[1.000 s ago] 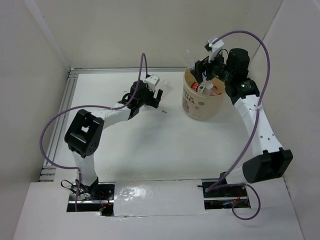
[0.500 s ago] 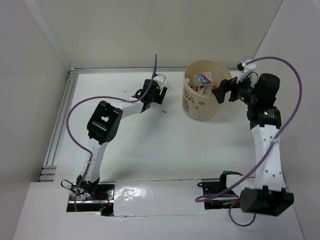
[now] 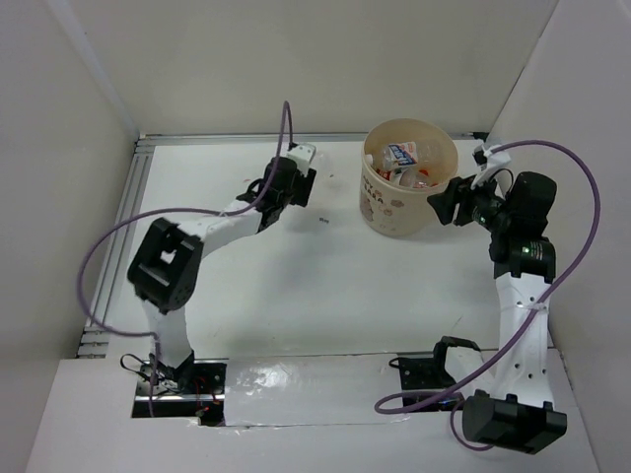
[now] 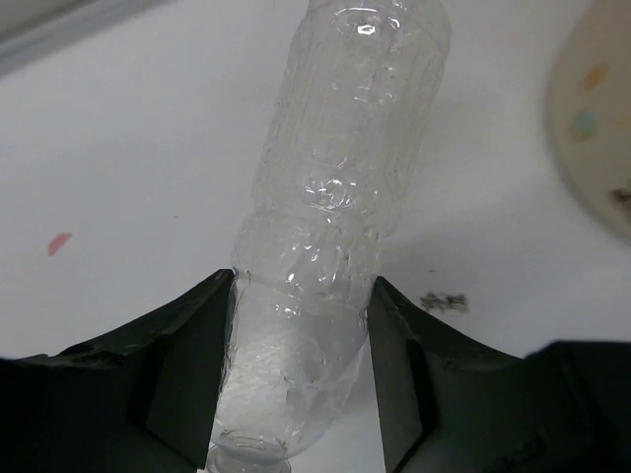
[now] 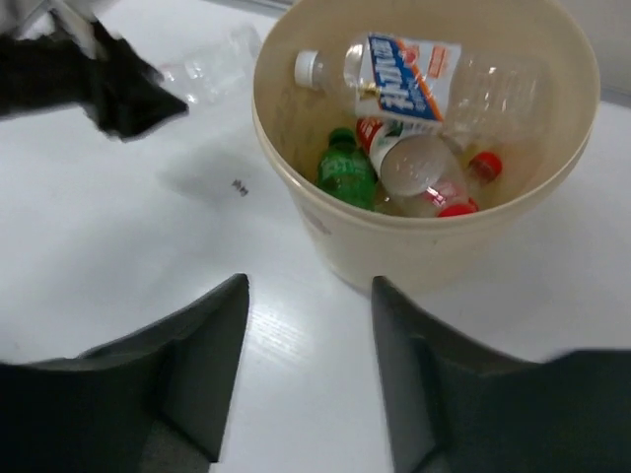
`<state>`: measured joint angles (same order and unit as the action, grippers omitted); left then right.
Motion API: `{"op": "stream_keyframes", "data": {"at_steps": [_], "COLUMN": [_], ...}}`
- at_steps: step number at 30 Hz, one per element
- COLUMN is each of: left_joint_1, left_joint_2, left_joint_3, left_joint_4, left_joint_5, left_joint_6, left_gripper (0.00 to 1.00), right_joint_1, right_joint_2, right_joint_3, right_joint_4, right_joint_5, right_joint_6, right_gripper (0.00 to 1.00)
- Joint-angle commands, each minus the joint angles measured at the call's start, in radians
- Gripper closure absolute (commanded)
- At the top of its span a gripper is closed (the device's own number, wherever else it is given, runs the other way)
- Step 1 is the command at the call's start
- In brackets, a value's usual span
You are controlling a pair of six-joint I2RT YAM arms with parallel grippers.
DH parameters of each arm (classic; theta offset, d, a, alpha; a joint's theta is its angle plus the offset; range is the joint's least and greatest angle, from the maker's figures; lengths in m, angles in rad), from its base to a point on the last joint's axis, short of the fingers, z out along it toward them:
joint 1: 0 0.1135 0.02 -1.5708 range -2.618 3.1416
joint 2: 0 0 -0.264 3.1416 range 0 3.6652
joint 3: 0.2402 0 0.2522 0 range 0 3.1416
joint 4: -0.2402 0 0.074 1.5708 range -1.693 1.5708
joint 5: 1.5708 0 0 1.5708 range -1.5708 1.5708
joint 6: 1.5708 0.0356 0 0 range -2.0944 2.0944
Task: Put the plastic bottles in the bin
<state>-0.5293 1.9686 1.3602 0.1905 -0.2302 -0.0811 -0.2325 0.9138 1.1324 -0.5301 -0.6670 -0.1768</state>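
Observation:
A clear plastic bottle (image 4: 345, 197) without a label is held above the white table, its neck end between the black fingers of my left gripper (image 4: 303, 296), which is shut on it. In the top view the left gripper (image 3: 298, 182) sits left of the bin (image 3: 389, 215). The bin (image 5: 414, 251) is a round beige tub holding several plastic bottles (image 5: 414, 74): one blue-and-white labelled, one green (image 5: 345, 172), others with red caps. My right gripper (image 5: 311, 296) hangs open and empty beside the bin's right side (image 3: 441, 204). The right wrist view also catches the held bottle (image 5: 212, 67).
White walls enclose the table on three sides, and a metal rail (image 3: 118, 227) runs along the left edge. A small dark mark (image 3: 323, 219) lies on the table between left gripper and bin. The bin's outer side shows at right in the left wrist view.
The left jaws have closed onto the clear bottle. The right gripper has drawn back from over the bin to its right side, lower, and its jaws have narrowed.

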Motion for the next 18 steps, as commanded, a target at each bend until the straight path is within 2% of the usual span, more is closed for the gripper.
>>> {"op": "stream_keyframes", "data": {"at_steps": [1, 2, 3, 4, 7, 9, 13, 15, 17, 18], "left_joint_1": [-0.052, -0.064, -0.081, -0.127, -0.201, -0.262, -0.337, -0.371, -0.38, -0.391], "left_joint_2": [-0.285, -0.313, -0.33, -0.33, -0.33, -0.31, -0.194, -0.115, -0.065, -0.039], "left_joint_3": [-0.029, -0.029, -0.003, 0.023, 0.112, 0.148, 0.328, 0.384, 0.45, 0.474], "left_joint_4": [0.139, 0.139, 0.139, 0.115, 0.09, 0.112, 0.095, 0.084, 0.084, 0.084], "left_joint_5": [0.046, 0.078, 0.092, 0.092, 0.115, 0.14, 0.14, 0.112, 0.086, 0.054], "left_joint_6": [-0.014, -0.025, -0.025, -0.025, -0.005, -0.017, -0.04, -0.04, -0.04, -0.054], "left_gripper": [1.0, 0.98, 0.98, 0.98, 0.98, 0.97, 0.94, 0.9, 0.8, 0.71], "right_joint_1": [-0.018, -0.018, -0.027, -0.036, -0.036, -0.036, -0.036, -0.036, -0.036, -0.036], "right_joint_2": [-0.026, -0.035, -0.035, -0.052, -0.092, -0.127, -0.185, -0.21, -0.219, -0.24], "right_joint_3": [-0.035, -0.068, -0.086, -0.101, -0.16, -0.201, -0.243, -0.253, -0.253, -0.253], "right_joint_4": [-0.008, 0.002, 0.002, 0.013, 0.002, -0.03, -0.065, -0.076, -0.085, -0.096], "right_joint_5": [0.023, 0.035, 0.05, 0.075, 0.101, 0.125, 0.153, 0.162, 0.175, 0.175], "right_joint_6": [0.003, 0.003, 0.003, 0.003, -0.007, -0.03, -0.043, -0.053, -0.053, -0.053], "right_gripper": [0.44, 0.75, 0.88, 0.93, 0.88, 0.75, 0.61, 0.55, 0.51, 0.48]}}
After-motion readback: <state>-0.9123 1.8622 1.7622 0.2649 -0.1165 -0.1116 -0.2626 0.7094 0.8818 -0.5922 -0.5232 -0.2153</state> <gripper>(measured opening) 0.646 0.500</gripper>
